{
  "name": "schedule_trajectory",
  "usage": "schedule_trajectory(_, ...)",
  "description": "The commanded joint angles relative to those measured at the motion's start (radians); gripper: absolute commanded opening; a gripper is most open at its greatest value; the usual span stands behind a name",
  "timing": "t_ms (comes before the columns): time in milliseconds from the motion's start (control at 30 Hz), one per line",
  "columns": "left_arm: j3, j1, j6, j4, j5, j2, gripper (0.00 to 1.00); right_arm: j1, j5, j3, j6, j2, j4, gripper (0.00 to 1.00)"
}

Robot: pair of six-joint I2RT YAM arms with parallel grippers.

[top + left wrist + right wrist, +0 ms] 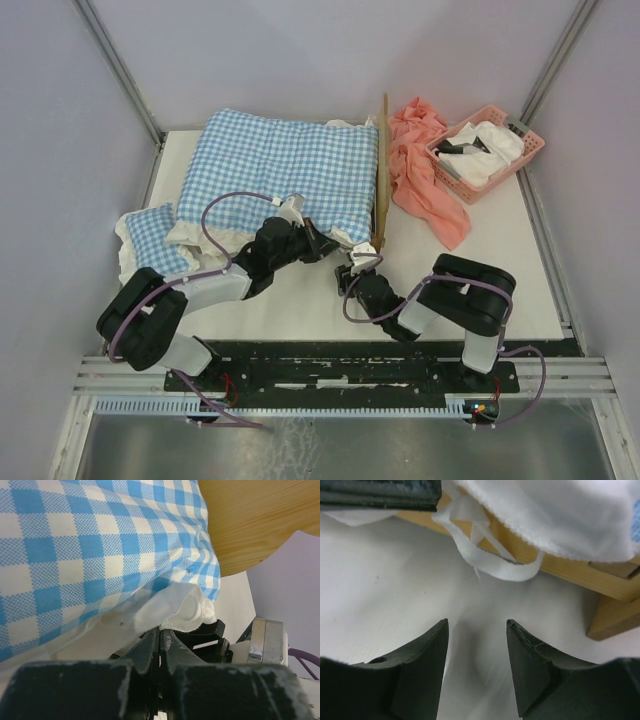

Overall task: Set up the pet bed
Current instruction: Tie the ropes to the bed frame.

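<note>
A white table (480, 290) is seen from above with bare room in front, and the pet bed (381, 180) is set at the back under the checked cushion (280, 165), with little room left at its near corner. At the left wrist, the left gripper (161, 632) is pinched shut on the white frill (170, 610), which could be torn by a hard pull. At the right wrist, the right gripper (477, 630) is held apart and empty beside the bed's rail (570, 570), where a loose tie (495, 567) could be snagged.

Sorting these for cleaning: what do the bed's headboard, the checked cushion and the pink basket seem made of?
Pet bed headboard: light, matte wood, grain lines visible. Checked cushion: woven fabric, likely cotton, fine weave and frayed white frill. Pink basket: probably plastic, moulded lattice walls.
</note>
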Motion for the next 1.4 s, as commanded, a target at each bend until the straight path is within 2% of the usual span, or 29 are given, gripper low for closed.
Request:
schedule_trajectory(0, 0.002, 0.009, -0.027, 0.037, -0.021, -0.056, 0.03, -0.002, 0.072, 0.042, -0.059, 0.1, 0.385, 0.59)
schedule_trajectory(333, -0.011, 0.009, -0.053, 0.064, -0.006, -0.056, 0.03, -0.001, 0.122, 0.146, -0.158, 0.159, 0.382, 0.63)
schedule_trajectory(500, -0.01, 0.009, -0.056, 0.067, -0.002, -0.05, 0.03, -0.002, 0.22, 0.174, -0.154, 0.185, 0.36, 0.54)
schedule_trajectory(633, -0.008, 0.008, -0.062, 0.074, 0.004, -0.045, 0.03, -0.001, 0.221, 0.195, -0.174, 0.213, 0.374, 0.39)
schedule_trajectory(767, -0.008, 0.008, -0.07, 0.087, 0.011, -0.038, 0.03, 0.0, 0.2, 0.205, -0.178, 0.226, 0.382, 0.05)
schedule_trajectory(800, -0.008, 0.008, -0.071, 0.086, 0.011, -0.038, 0.03, -0.001, 0.192, 0.198, -0.177, 0.224, 0.383, 0.02)
schedule_trajectory(1200, -0.022, 0.007, -0.078, 0.123, 0.004, -0.024, 0.03, 0.0, -0.049, 0.05, -0.189, 0.156, 0.391, 0.02)
schedule_trajectory(1367, -0.03, 0.008, -0.076, 0.123, -0.002, -0.03, 0.03, 0.0, -0.038, 0.031, -0.181, 0.153, 0.39, 0.02)
